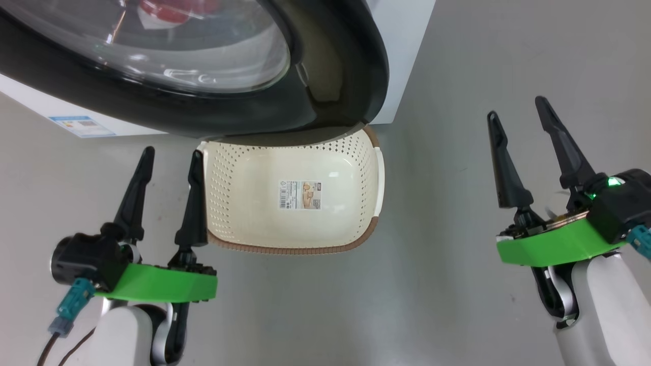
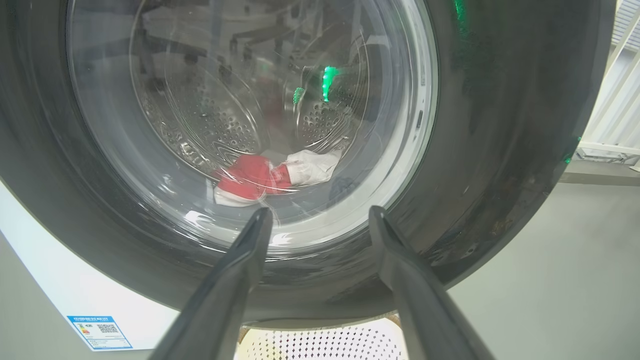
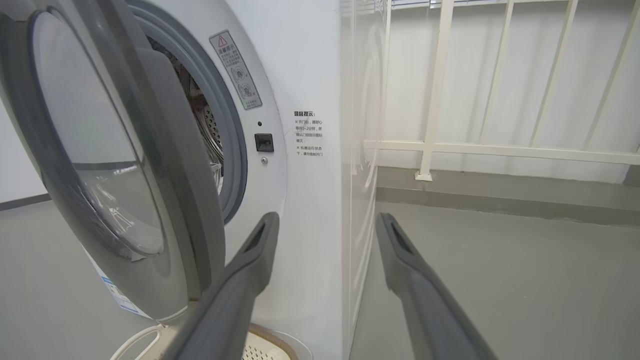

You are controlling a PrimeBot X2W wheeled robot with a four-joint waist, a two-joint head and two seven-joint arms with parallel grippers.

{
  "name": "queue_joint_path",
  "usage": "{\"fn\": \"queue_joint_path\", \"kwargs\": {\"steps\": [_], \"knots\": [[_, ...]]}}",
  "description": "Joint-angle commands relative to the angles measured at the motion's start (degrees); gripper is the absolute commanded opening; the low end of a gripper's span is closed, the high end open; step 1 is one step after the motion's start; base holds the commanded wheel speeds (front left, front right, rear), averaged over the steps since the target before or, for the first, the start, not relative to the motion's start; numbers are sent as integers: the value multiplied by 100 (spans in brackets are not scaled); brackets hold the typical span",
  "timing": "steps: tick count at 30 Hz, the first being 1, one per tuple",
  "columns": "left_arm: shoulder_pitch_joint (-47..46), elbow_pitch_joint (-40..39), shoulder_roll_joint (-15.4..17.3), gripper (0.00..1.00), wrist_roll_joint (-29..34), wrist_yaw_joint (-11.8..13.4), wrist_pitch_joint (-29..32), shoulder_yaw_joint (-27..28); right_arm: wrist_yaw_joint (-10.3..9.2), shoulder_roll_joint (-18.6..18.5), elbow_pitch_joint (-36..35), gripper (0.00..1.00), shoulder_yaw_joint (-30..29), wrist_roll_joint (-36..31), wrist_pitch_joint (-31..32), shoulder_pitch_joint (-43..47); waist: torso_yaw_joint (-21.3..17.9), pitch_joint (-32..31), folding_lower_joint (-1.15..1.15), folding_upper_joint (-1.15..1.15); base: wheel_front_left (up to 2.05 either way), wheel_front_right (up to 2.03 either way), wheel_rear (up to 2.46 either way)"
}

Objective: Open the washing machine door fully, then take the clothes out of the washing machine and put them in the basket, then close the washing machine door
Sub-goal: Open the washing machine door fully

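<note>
The round, glossy black-rimmed glass door (image 1: 351, 66) hangs ajar above the cream perforated plastic basket (image 1: 244, 203); red-and-white clothes (image 2: 250, 177) lie in the drum (image 2: 210, 115); left hand (image 1: 172, 150) and right hand (image 1: 515, 105) gape empty.

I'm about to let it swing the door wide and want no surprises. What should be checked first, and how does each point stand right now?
1. Washing machine door fully open: not ok, it stands only ajar.
2. Left end effector open and empty: ok.
3. Right end effector open and empty: ok.
4. Basket empty and upright: ok.
5. Door's swing clears the basket's far rim beneath it: cannot tell.
6. Clothes located, red and white, in the drum: ok.
</note>
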Motion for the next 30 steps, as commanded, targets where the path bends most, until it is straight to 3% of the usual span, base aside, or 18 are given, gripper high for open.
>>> {"fn": "queue_joint_path", "kwargs": {"steps": [1, 30], "knots": [[75, -157, 108, 100, 86, -16, -28, 166, 28, 44, -185, 100, 112, -95, -34, 115, 12, 16, 0, 0, 0, 0, 0], [-13, -216, 108, 100, 80, -11, -28, 226, 28, 130, -54, 100, 172, -85, -35, 125, -58, 170, 0, 0, 0, 0, 0]]}}
